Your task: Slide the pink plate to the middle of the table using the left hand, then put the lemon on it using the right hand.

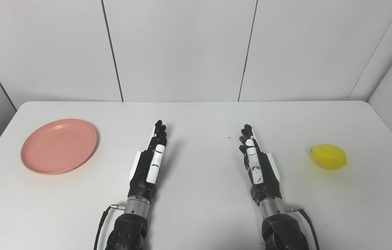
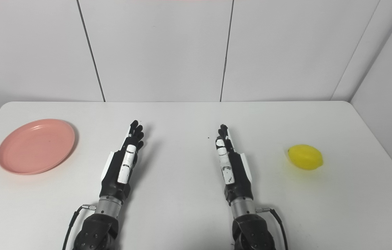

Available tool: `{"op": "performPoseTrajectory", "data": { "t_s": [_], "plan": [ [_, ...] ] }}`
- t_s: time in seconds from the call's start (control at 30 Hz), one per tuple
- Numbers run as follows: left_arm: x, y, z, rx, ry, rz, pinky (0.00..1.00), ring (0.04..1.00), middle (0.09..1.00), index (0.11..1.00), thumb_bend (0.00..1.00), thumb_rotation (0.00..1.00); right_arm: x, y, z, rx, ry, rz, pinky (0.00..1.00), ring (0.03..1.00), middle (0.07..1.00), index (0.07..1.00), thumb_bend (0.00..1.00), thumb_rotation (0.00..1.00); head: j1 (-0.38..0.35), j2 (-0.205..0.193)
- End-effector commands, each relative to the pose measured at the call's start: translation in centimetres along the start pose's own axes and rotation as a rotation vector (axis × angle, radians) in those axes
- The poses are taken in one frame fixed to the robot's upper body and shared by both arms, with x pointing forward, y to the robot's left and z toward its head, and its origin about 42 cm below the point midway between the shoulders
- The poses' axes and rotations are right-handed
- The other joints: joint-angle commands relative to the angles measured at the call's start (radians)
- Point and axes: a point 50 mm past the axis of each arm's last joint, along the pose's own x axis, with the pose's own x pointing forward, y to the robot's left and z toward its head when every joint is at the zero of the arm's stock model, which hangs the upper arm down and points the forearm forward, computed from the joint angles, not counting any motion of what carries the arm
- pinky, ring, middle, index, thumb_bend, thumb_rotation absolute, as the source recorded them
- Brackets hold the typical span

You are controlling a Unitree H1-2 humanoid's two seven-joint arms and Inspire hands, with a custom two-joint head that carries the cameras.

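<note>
Your pink plate [image 1: 59,146] sits well to the left of the left hand [image 1: 150,159], out toward the table's left side, flat on the white table [image 1: 196,114], nothing on it. It's roughly level with that hand's fingers, slightly ahead of the palm, clear gap of bare table between them, no contact.

Your left hand is in the middle-left, arm in from the bottom edge, palm turned on edge with the thumb side up. Fingers stretched straight forward and lying close alongside each other, holding nothing. You can't tell from either view whether it touches the tabletop or hovers just over it.

Your right hand [image 1: 256,161] mirrors it in the middle-right, same posture: fingers extended forward, packed side by side, thumb along the top, nothing held. The two hands are apart, bare table between them. A tiny dark speck [image 1: 229,137] lies on the table just left of the right hand's fingertips.

Your lemon [image 1: 328,157] lies well to the right of the right hand, about level with its palm, on its side, not touched, near the table's right side.

Behind the table, plain white wall panels [image 1: 182,48].
</note>
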Motion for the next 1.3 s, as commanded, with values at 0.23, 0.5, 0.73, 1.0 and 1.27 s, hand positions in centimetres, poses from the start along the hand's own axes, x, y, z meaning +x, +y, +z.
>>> {"op": "performPoseTrajectory", "data": {
  "t_s": [0.23,0.5,0.73,1.0,1.27],
  "plan": [
    [-0.6,0.0,-0.3,0.022,0.010,0.004,1.00,1.000,1.000,1.000,0.52,1.00,0.0,0.3,1.3,-0.004,-0.070,0.003,1.00,1.000,1.000,1.000,0.79,1.00,-0.001,0.000],
    [-0.7,0.0,-0.3,0.013,0.009,0.004,1.00,1.000,1.000,1.000,0.54,1.00,-0.1,0.4,1.2,0.007,-0.065,-0.012,1.00,1.000,1.000,1.000,0.79,1.00,0.002,-0.013],
    [-0.7,0.2,-0.3,0.014,0.010,0.004,1.00,1.000,1.000,1.000,0.52,1.00,0.1,0.7,1.1,0.039,-0.091,-0.046,1.00,1.000,1.000,0.986,0.76,1.00,0.001,-0.020],
    [-0.7,0.3,-0.4,0.012,0.008,0.004,1.00,1.000,1.000,1.000,0.52,1.00,0.4,0.6,1.4,0.018,-0.090,-0.025,1.00,1.000,1.000,0.999,0.76,1.00,-0.002,-0.032],
    [-0.1,0.6,-0.3,0.027,0.023,0.047,1.00,1.000,1.000,1.000,0.62,1.00,1.2,0.4,1.7,0.008,-0.110,-0.016,1.00,1.000,1.000,0.995,0.74,1.00,0.007,-0.046]
  ]
}}
